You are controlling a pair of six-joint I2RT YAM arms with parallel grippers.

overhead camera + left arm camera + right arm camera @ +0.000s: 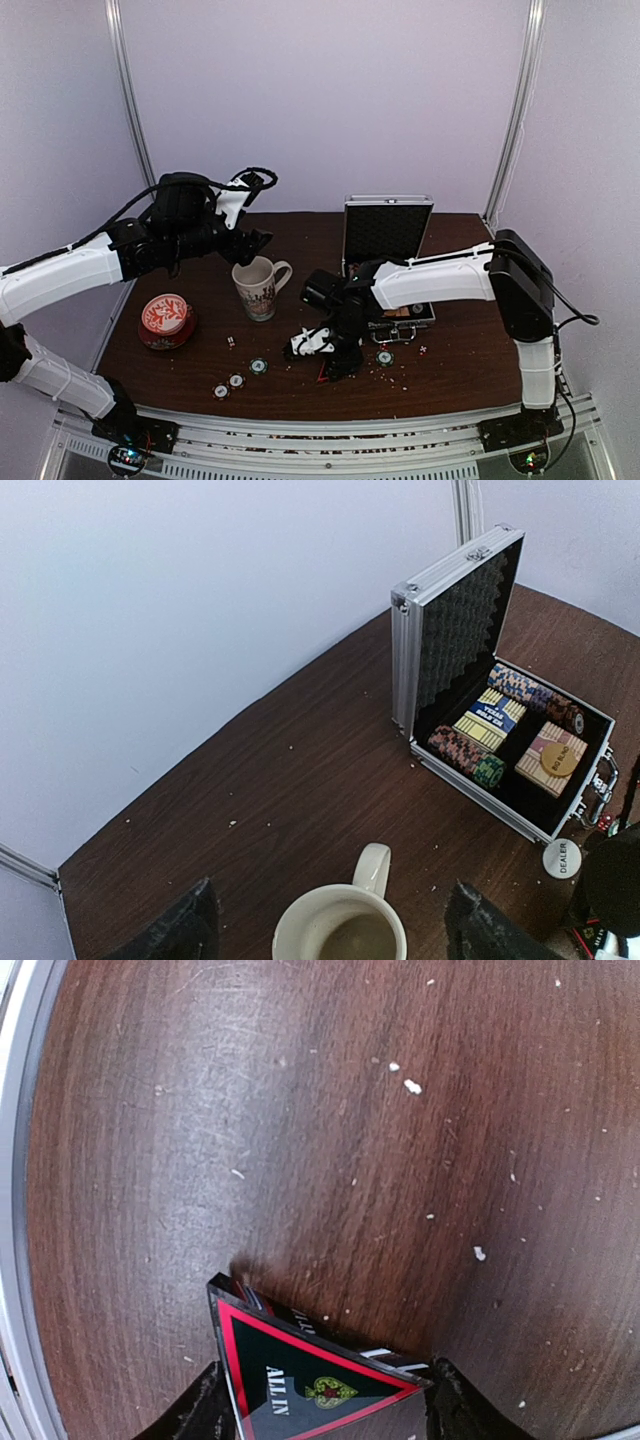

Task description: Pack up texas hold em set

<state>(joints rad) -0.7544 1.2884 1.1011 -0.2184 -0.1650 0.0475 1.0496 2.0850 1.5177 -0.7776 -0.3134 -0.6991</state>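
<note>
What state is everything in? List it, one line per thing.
briefcase: open, lid upright
mug: upright, looks empty
red-and-white tin: looks closed
dealer button: flat on table, outside briefcase
loose chips: flat on table, unpacked
ALL IN marker: gripped
left gripper: open, empty, above mug
right gripper: shut on ALL IN marker

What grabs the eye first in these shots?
The open silver briefcase right of centre on the table, with chips and card box packed in its black lining. Then the black-and-red ALL IN triangle pinched in the right gripper near the front edge, with loose chips lying to its left.
</note>
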